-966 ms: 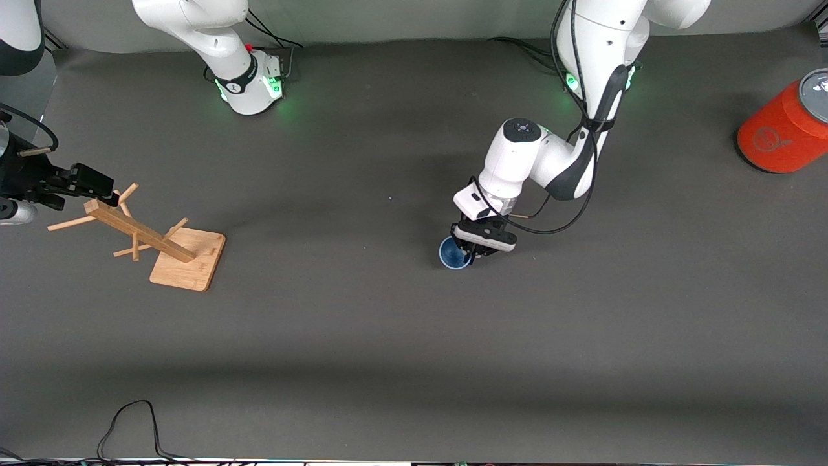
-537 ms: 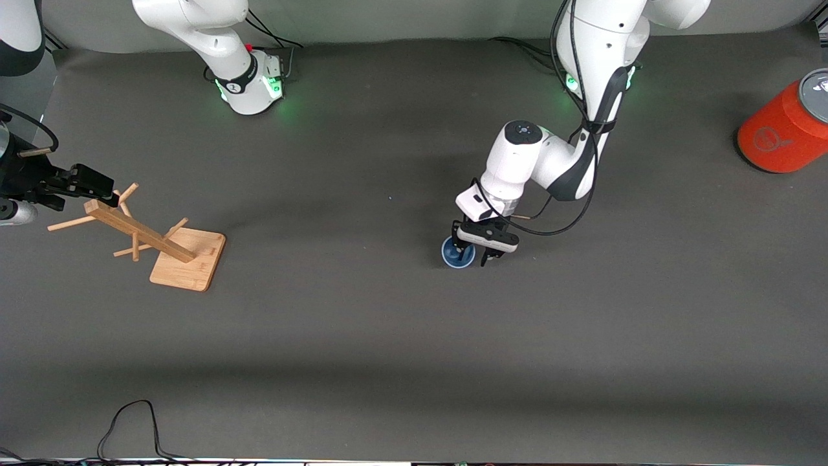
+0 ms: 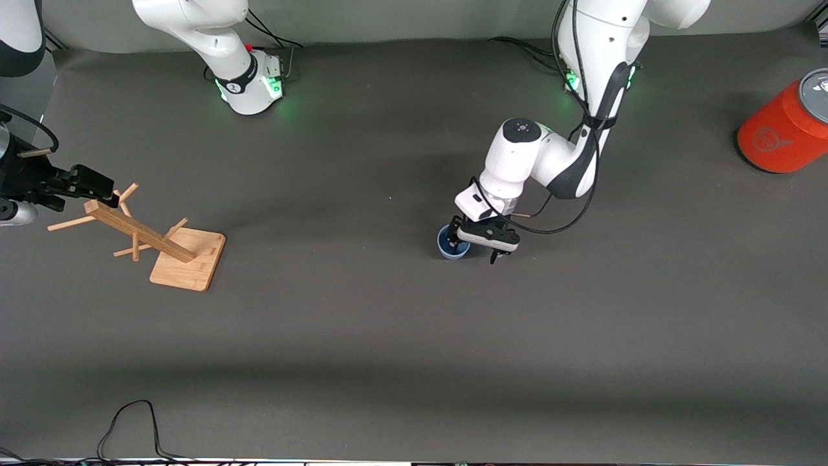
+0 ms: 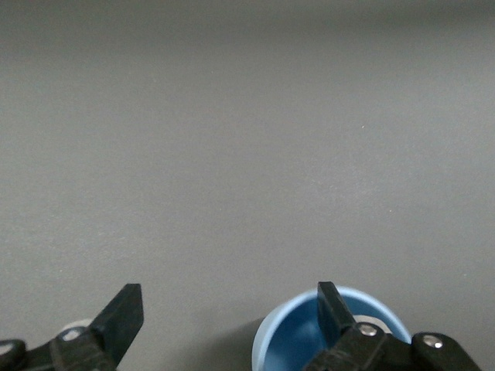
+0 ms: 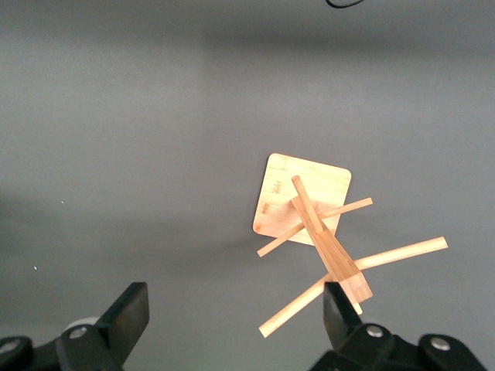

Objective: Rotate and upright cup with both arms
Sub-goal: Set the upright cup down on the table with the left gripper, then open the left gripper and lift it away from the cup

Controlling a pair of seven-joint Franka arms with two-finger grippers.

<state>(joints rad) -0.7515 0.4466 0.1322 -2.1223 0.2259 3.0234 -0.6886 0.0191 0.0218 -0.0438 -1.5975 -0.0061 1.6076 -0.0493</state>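
Near the table's middle, toward the left arm's end: cup [image 3: 451,244] standing upright on the grey mat, mouth up, rim partly hidden by the left tool in the front view. Uprighting judged done. Left tool [image 3: 479,248] low over the cup, fingers spread wide and clamped on nothing. In the left wrist view, one finger [image 4: 331,305] seen across the cup's [image 4: 294,340] mouth, the other finger [image 4: 124,313] well apart over bare mat; contact between finger and rim not resolvable. Left to do, as judged: lift the left tool clear without tipping the cup, nothing more on the cup itself.

At the right arm's end of the table: right tool [image 3: 83,182] up over the wooden mug tree [image 3: 155,239], fingers apart, holding nothing. Right arm waiting. Right wrist view: both black fingertips framing the mug tree [image 5: 317,232] below.

Materials and shapes:
- Cup: pale blue outside, deeper blue inside, matte plastic, no handle, round thin rim. Light, likely easy to knock over.
- Mug tree: pale bamboo-like wood, flat square base with rounded corners, square-section post, thin round pegs crossing it.
- Table [image 3: 362,336] cover: dark grey, dull, faintly cloth-like, no glare.
- Orange-red can [image 3: 779,133] with grey lid at the edge toward the left arm's end, well apart from the cup.
- Black cable [image 3: 129,421] looped at the table's edge nearest the camera.
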